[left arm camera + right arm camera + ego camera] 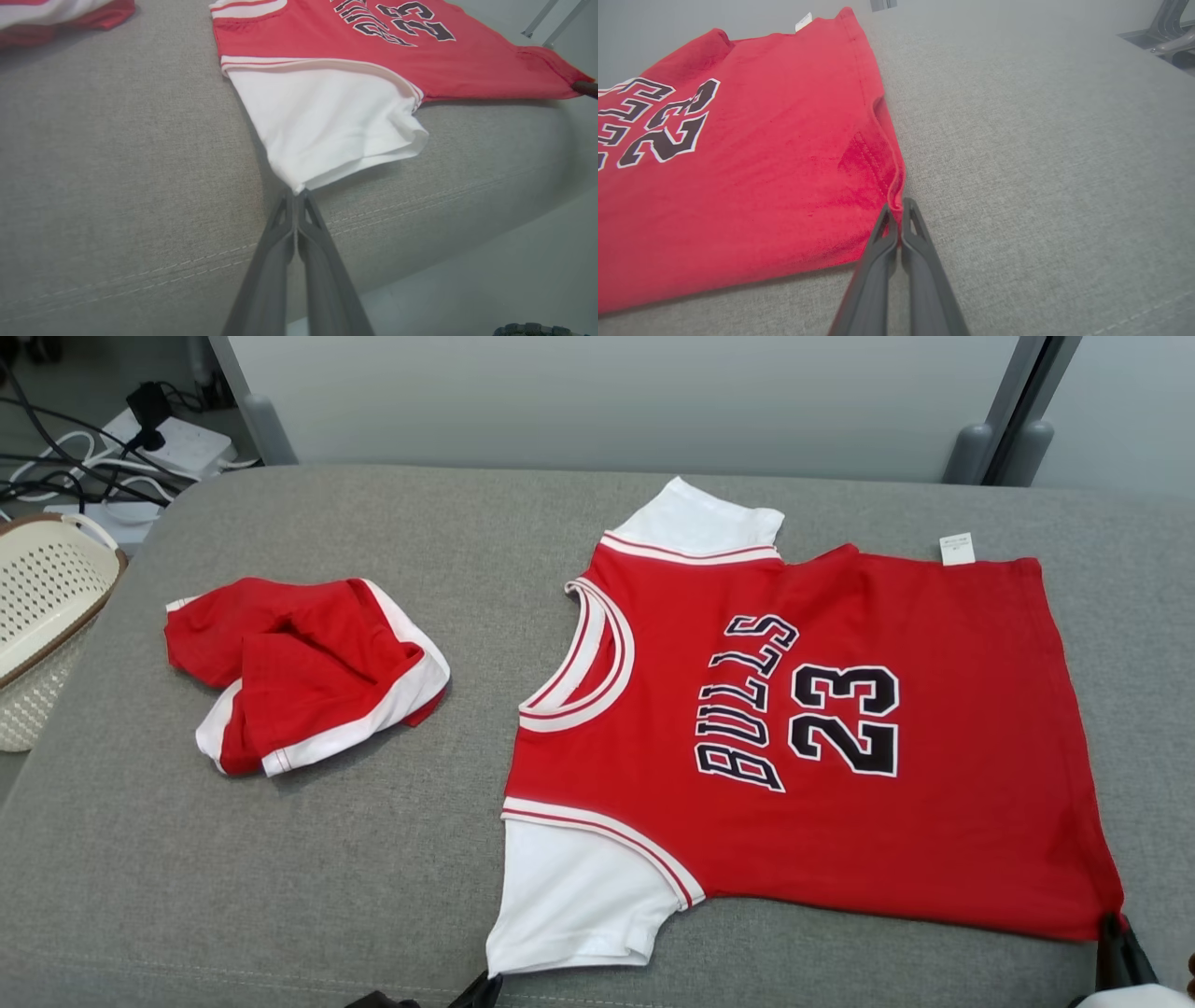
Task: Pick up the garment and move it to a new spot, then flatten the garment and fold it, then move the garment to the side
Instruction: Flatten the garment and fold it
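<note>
Grey woven fabric is covering the padded counter (280,877), where a red-and-white jersey (952,840) numbered 23 is lying face up and nearly flat on the right half. Its neckline is pointing toward a crumpled pair of matching shorts (299,672), well apart on the left. A pale basket (47,588) is sitting off the counter's left end.

The left hand (297,193) is clenching the near corner of the white sleeve (327,121), fingers pressed together on the cloth close to the counter's front edge. The right hand (899,205) is pinching the near corner of the red hem in the same way.

The spreading step appears to be wrapping up, with the folding yet to come. Both grips are taking only a sliver of cloth, so a sharp or uneven tug could be pulling a corner free. The sleeve opening is gaping into two layers, and the left hand may be holding just one of them, which would be twisting the sleeve on any lift. Drawing further toward the front lip risks dragging the jersey off the edge. The far edge is looking slightly buckled near its white label (957,549), and that crease could be carrying into the fold.
</note>
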Controlling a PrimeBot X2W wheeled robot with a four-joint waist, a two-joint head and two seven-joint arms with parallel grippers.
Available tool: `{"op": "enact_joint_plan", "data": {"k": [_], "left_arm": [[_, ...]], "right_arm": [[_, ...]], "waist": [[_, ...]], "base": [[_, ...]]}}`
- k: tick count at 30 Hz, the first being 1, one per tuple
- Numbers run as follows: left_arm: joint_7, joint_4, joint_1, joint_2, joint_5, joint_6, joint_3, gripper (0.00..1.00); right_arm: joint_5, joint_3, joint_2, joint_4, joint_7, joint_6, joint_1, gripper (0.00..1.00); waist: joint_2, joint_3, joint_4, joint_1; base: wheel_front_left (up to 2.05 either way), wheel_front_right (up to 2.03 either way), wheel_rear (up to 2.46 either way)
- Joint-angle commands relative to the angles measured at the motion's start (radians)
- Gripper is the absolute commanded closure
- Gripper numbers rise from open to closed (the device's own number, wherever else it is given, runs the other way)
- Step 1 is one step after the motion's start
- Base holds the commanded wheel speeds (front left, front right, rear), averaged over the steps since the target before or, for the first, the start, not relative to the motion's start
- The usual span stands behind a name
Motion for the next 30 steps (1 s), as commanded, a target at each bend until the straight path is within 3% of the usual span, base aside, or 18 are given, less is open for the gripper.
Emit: {"op": "enact_joint_plan", "data": {"k": [1, 8, 16, 30], "left_arm": [[-0.009, -0.028, -0.049, 0.015, 0.003, -0.007, 0.038, 1.0], [-0.009, -0.148, -0.167, 0.039, -0.01, -0.007, 0.034, 1.0], [-0.009, -0.174, -0.326, 0.074, -0.036, -0.007, 0.033, 1.0], [-0.009, -0.076, -0.585, 0.105, -0.049, -0.007, 0.01, 1.0]], "right_arm": [[-0.002, 0.019, -0.015, -0.033, -0.006, 0.0, -0.03, 1.0], [-0.003, 0.036, -0.015, -0.098, -0.006, 0.0, -0.122, 1.0], [-0.004, 0.053, -0.015, -0.123, -0.006, 0.0, -0.256, 1.0], [-0.106, 0.05, -0.015, 0.069, -0.006, 0.0, -0.554, 1.0]], "waist": [[-0.0001, 0.013, 0.003, 0.0], [-0.0001, 0.076, -0.027, 0.0], [-0.0001, 0.145, -0.065, 0.0], [-0.0001, 0.271, -0.102, 0.0]], "base": [[0.0, 0.0, 0.0], [0.0, 0.0, 0.0], [0.0, 0.0, 0.0], [0.0, 0.0, 0.0]]}}
